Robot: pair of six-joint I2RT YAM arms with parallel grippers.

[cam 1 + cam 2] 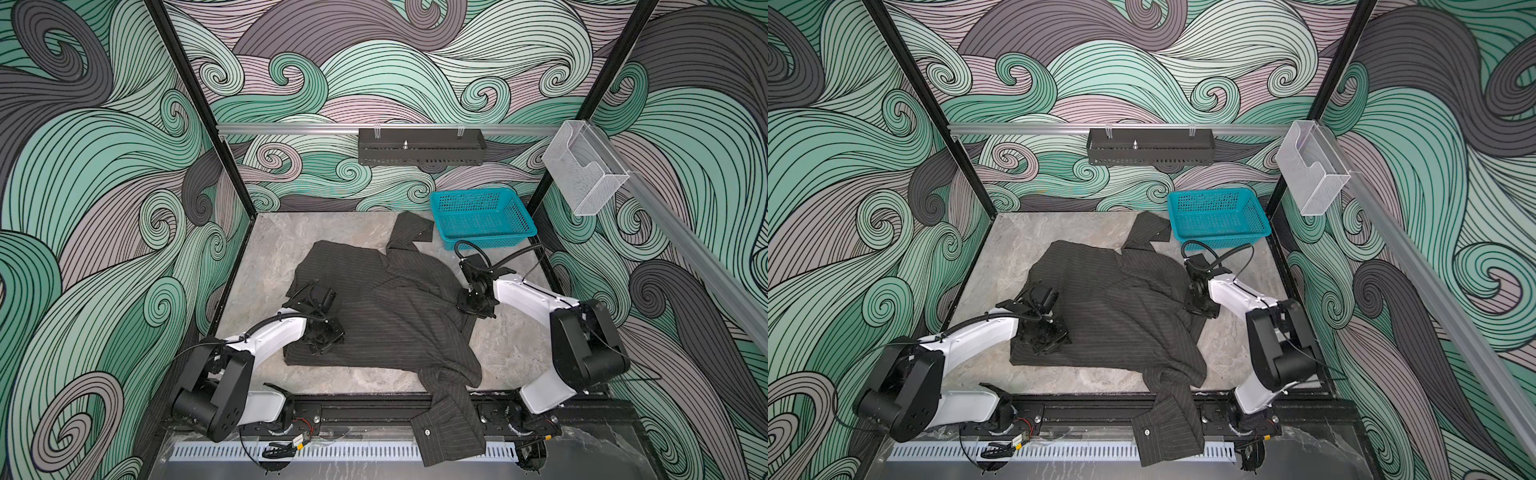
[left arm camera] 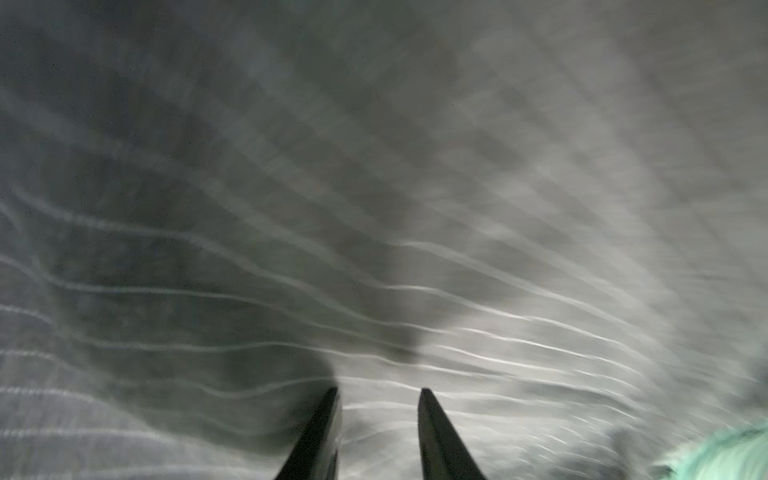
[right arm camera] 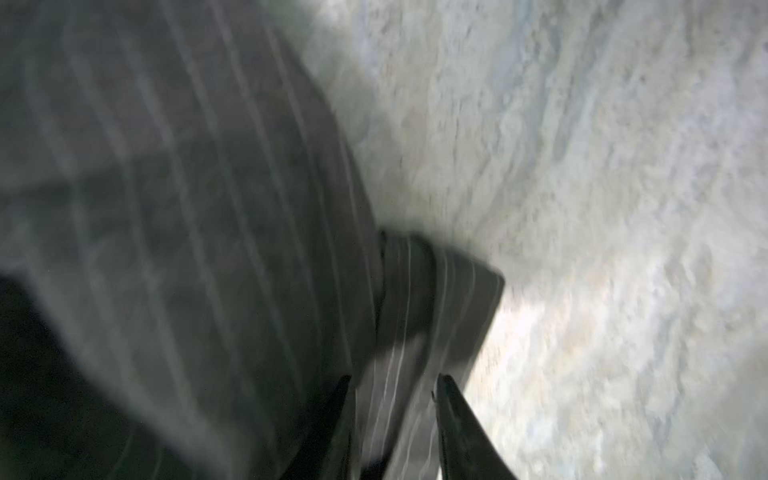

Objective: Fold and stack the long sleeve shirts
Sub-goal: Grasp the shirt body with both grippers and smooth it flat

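A grey marbled table (image 1: 266,249) fills the floor of a booth whose walls are printed with swirling waves. Spread over the middle of it lies one long sleeve shirt (image 1: 386,307), dark charcoal with thin pale pinstripes. It is rumpled, creased and not yet folded.

Two white-and-black arms reach in from the near edge. The left arm (image 1: 270,332) comes down on the shirt's near-left corner, and the right arm (image 1: 523,295) on its right edge. A teal mesh basket (image 1: 490,240) stands at the far right corner of the table.

The far sleeve (image 1: 409,232) stretches away until its cuff lies just beside the basket. The near sleeve (image 1: 449,415) trails off the table's near edge and over a black rail, with a pale button (image 1: 427,432) showing on its cuff.

In the right wrist view, the right jaws stand narrowly apart with a doubled band of striped cloth running between them. They appear to have hold of the shirt's edge. The left jaws are also narrowly apart and point at blurred cloth, and I cannot tell whether they pinch any.

The cloth looks light, thin and limp. It will probably sag and bunch wherever it is unsupported, and the hanging sleeve is likely to drag. The best holds seem to be the firmer stitched parts: hem corners, shoulder seams, cuffs and collar.
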